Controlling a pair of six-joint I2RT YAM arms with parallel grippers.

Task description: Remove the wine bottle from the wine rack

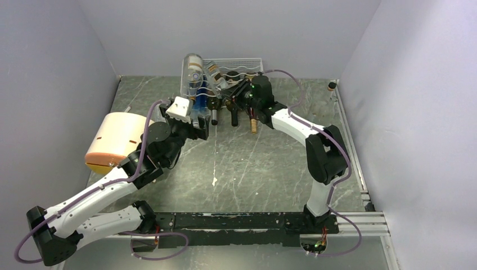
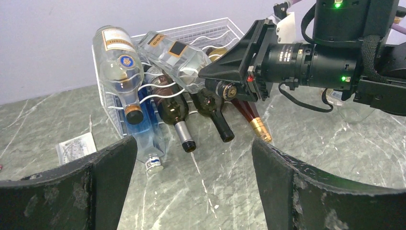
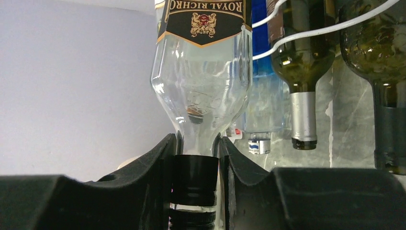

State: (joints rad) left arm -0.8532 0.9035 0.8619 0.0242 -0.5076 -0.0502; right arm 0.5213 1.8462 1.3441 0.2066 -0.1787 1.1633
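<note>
Right wrist view has the clear bottle (image 3: 203,81) (black "ROYAL" label) held by its neck, with the right gripper (image 3: 196,146) clamped on it at the black cap (image 3: 194,175). From the left wrist, its body lies tilted across the top of the white wire rack (image 2: 210,28), leaning on a black-capped clear bottle (image 2: 117,57) and over dark wine bottles (image 2: 170,103). The hold sits far from the heavy end, so the glass may pivot or slip through the pads once it comes free. Its shoulder may also drag neighbours, or the unbraced rack, forward. The left gripper (image 2: 194,163) hangs spread and empty near the rack.
</note>
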